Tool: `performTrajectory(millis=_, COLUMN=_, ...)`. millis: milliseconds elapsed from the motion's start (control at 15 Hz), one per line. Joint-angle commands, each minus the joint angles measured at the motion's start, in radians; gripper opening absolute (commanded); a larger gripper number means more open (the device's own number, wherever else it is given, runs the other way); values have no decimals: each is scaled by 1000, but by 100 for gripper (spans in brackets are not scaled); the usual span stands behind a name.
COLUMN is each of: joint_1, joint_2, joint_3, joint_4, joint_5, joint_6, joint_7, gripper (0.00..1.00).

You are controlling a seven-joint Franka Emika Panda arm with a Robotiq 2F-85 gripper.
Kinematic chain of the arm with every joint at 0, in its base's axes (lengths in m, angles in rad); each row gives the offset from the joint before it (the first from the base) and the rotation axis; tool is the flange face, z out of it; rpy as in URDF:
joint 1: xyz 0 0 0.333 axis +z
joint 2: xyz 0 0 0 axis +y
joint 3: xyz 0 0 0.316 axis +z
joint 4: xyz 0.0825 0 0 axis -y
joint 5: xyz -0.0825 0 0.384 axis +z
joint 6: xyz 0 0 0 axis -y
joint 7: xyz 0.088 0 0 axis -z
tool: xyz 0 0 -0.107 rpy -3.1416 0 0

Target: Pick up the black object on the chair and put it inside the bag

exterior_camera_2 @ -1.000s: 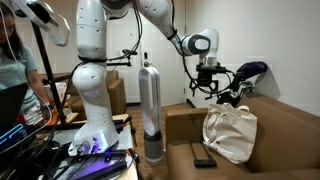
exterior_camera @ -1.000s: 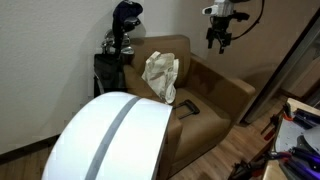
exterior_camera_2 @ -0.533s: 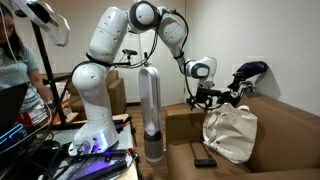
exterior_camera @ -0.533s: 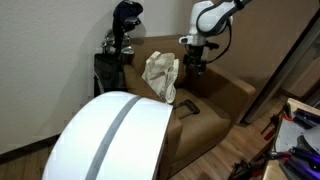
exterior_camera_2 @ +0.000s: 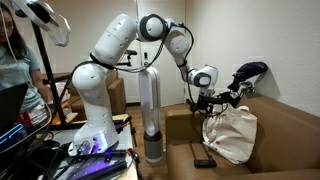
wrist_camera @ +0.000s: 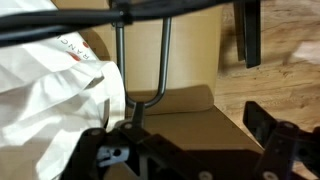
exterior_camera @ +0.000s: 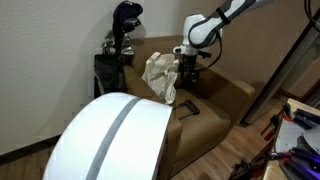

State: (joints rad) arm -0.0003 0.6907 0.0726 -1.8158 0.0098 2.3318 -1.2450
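A small flat black object point(exterior_camera: 187, 107) lies on the front of the seat of a brown armchair point(exterior_camera: 225, 95); it also shows in an exterior view point(exterior_camera_2: 204, 162). A cream cloth bag point(exterior_camera: 160, 76) stands upright on the seat against the backrest, seen too in an exterior view point(exterior_camera_2: 233, 134) and at the left of the wrist view point(wrist_camera: 50, 90). My gripper point(exterior_camera: 190, 70) hangs above the seat just beside the bag, well above the black object. In the wrist view its fingers point(wrist_camera: 195, 150) are wide apart and empty. The black object is partly in the wrist view.
A dark golf bag point(exterior_camera: 120, 40) stands behind the chair. A large white domed object point(exterior_camera: 115, 140) fills the foreground. A silver cylinder point(exterior_camera_2: 150, 110) stands by the chair's arm point(exterior_camera_2: 185, 125). A person point(exterior_camera_2: 12, 60) is at the far edge.
The arm has come down from high above the chair to just beside the bag, over the seat. The bag and the black object have not moved.
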Motion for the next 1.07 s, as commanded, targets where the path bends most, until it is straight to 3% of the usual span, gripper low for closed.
performTrajectory(millis=0, joint_1=-11, joint_2=71, joint_3=13, joint_4=42, joint_5=-23, joint_6=69, joint_7=74, gripper=100)
performTrajectory(millis=800, joint_1=-59, joint_2=460, joint_3=-7, joint_4=297, joint_5=-82, joint_6=72, joint_7=111, gripper=100)
performTrajectory(millis=1000, joint_1=-71, joint_2=452, joint_3=5, joint_4=275, joint_5=-87, joint_6=67, joint_7=114, gripper=100)
